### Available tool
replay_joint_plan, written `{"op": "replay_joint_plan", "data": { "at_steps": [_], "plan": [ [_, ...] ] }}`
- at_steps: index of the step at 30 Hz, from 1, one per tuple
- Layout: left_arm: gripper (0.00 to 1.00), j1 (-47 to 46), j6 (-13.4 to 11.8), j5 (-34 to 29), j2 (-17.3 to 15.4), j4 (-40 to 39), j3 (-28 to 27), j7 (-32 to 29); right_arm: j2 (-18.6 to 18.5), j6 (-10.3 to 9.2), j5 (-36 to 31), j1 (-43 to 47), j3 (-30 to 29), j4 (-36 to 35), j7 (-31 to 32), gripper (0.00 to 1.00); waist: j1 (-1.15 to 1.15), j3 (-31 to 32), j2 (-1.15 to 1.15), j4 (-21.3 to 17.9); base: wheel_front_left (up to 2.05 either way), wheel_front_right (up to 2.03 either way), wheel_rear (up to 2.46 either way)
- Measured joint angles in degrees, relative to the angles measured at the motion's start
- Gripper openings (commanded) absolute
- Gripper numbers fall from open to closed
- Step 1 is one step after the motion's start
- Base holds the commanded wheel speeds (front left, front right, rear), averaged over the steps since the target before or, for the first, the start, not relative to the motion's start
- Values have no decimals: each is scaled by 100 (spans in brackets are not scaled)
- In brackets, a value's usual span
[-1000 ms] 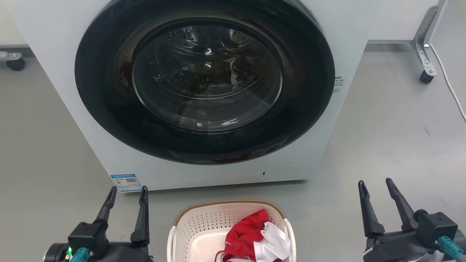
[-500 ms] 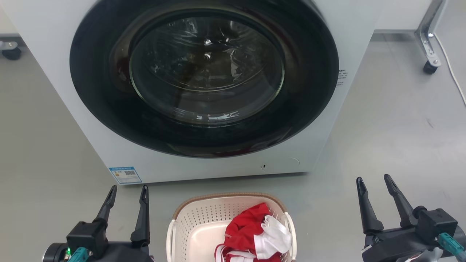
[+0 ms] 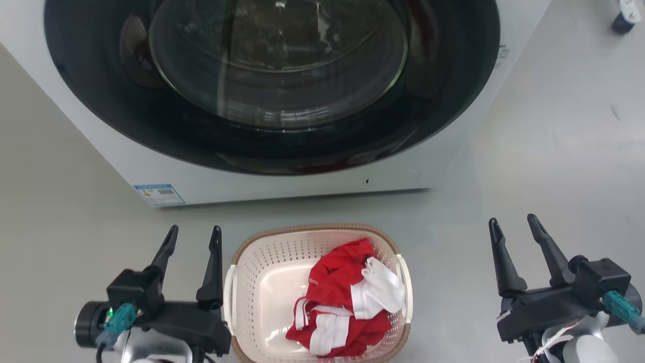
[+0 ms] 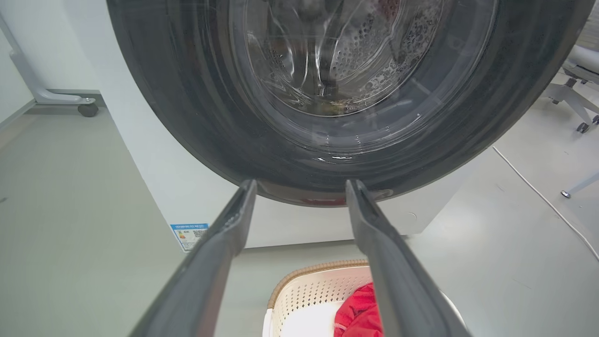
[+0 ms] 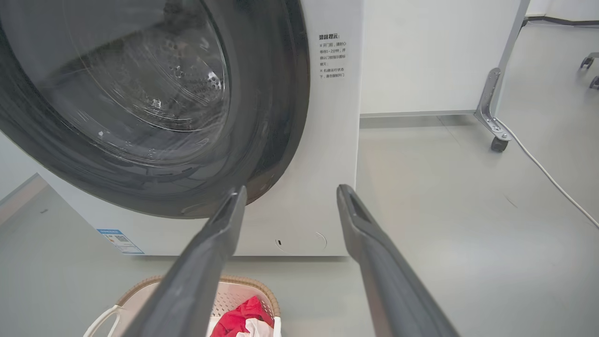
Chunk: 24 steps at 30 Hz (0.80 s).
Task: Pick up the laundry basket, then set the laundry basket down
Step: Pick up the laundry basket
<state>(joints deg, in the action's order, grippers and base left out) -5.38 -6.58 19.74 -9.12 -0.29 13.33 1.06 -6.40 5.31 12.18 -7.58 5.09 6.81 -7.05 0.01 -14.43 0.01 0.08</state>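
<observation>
On the floor [image 3: 529,151] before the washing machine [image 3: 282,187], the laundry basket [image 3: 312,228] sits between the left fingers [image 3: 214,262] and right fingers [image 3: 499,257], both pairs spread apart and empty, so each should lower to the nearer of the side handles [image 3: 406,282] and close evenly for a level lift

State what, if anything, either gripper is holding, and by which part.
Nothing is held. The left gripper and the right gripper are both open and empty, flanking the laundry basket on the floor.
</observation>
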Motion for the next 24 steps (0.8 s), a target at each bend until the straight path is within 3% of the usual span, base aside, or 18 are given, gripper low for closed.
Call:
{"op": "replay_joint_plan", "data": {
  "at_steps": [13, 24],
  "plan": [
    [100, -958, 112, 98, 98, 856, 91, -411, 11, 24, 29, -832, 200, 511, 253, 100, 1, -998, 0, -28, 0, 0, 0],
    [100, -2009, 369, 255, 193, 2093, 68, -704, 60, 75, 43, -1681, 455, 1240, 453, 100, 0, -2111, 1, -3, 0, 0, 0]
  ]
}}
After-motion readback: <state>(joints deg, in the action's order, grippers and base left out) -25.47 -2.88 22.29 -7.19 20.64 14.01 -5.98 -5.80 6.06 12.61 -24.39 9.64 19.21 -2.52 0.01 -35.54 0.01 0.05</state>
